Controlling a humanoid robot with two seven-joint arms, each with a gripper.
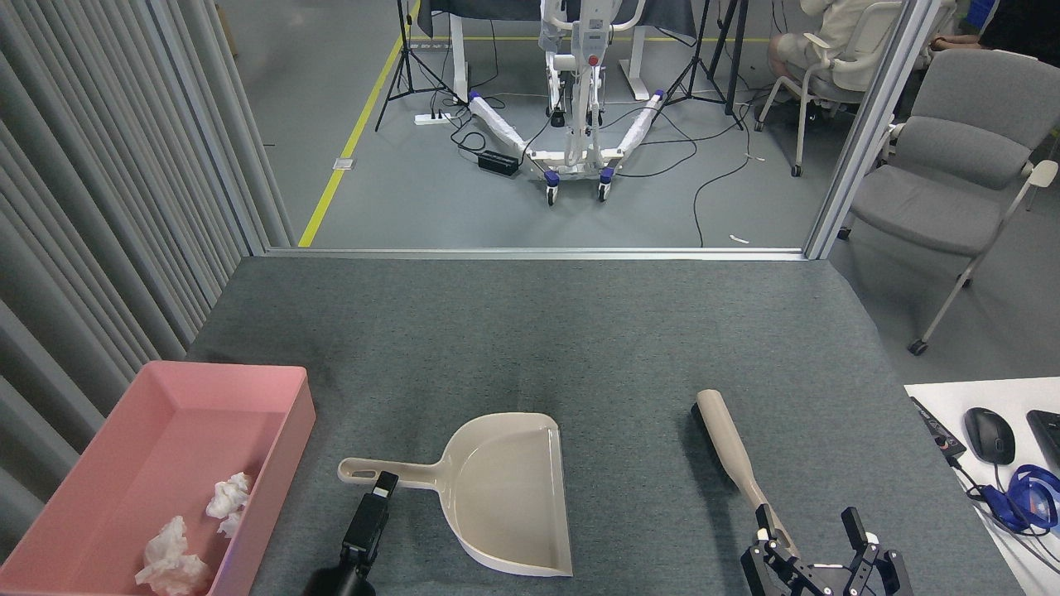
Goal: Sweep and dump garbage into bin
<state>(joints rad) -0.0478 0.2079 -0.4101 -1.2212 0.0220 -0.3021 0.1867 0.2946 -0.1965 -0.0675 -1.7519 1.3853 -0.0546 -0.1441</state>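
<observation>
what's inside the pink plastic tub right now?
Two crumpled white tissue wads lie in the shallow rectangular pink plastic tub, near its closest end. The rest of the floor is bare. The nearest corner is cut off by the frame.

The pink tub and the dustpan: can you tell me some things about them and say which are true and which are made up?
1. Tissue wads lie inside the pink tub. True.
2. The dustpan is full of tissue. False: it is empty.
3. The brush lies right of the dustpan. True.
4. The brush stands in the tub. False: it lies on the grey table.
5. The left gripper grips the dustpan handle. False: it sits just beside it.
</observation>
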